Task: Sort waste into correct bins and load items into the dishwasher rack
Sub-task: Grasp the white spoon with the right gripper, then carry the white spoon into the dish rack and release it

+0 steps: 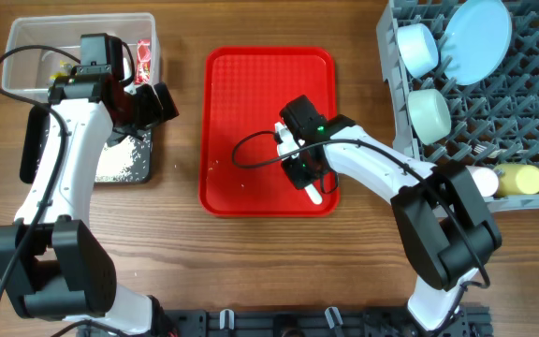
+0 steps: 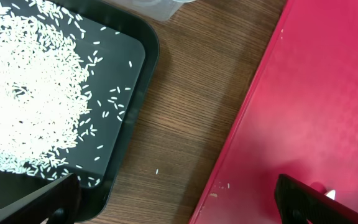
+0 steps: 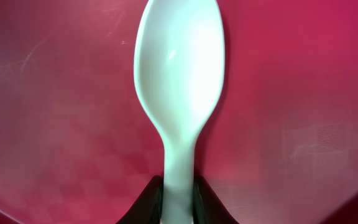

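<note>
Right gripper clamps the white spoon by its handle end, over the red tray mid-table. Left gripper is spread wide, empty. Lift straight and hold the spoon level toward the rack at the far right corner. The thin handle may pivot.

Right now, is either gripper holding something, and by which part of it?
The right gripper is shut on the white plastic spoon, pinching it by the handle; the spoon's bowl is free. The left gripper is open and holds nothing.
</note>
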Robot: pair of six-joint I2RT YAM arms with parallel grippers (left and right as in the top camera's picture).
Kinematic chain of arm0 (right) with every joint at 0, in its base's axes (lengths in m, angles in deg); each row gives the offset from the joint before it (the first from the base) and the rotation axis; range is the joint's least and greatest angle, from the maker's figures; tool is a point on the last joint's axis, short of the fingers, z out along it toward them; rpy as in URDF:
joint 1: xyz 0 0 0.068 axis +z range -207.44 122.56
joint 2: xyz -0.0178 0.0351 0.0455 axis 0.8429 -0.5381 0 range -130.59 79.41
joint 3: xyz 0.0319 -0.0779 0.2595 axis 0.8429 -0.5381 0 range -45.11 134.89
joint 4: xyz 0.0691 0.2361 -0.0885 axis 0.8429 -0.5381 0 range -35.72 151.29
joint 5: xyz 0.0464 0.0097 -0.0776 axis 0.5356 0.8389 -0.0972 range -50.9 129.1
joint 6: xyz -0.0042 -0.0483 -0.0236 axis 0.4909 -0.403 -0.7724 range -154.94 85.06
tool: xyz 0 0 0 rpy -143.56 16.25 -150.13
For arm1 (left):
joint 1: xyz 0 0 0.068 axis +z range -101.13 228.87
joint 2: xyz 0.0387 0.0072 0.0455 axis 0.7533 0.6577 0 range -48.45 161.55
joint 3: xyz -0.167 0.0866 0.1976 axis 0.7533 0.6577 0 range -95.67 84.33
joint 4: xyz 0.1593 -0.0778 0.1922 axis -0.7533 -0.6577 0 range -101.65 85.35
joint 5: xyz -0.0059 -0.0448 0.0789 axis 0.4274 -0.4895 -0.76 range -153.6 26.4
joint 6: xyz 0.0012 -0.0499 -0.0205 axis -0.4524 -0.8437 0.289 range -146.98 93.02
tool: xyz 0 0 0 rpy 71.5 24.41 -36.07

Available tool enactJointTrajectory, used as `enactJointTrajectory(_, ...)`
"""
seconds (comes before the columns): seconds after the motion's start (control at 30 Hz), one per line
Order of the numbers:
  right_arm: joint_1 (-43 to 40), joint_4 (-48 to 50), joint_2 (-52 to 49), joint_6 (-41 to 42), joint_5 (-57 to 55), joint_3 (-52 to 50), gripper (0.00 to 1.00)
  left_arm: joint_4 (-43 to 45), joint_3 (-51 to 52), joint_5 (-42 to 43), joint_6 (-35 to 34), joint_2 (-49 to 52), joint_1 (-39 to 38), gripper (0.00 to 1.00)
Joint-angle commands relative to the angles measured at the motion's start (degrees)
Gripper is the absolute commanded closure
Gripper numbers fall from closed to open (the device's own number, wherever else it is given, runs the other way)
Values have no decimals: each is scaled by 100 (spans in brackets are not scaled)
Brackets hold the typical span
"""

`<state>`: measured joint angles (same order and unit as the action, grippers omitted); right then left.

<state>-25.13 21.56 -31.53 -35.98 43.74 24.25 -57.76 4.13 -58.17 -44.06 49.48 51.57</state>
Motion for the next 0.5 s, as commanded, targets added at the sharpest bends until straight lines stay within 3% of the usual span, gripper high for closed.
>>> enactJointTrajectory(0.0,-4,-190,-122,160,470,-9,96,11,-37,-37,11,33,15,0)
enactJointTrajectory(0.47,-507,-730,1215,789,560,769,96,11,-37,-37,11,33,15,0)
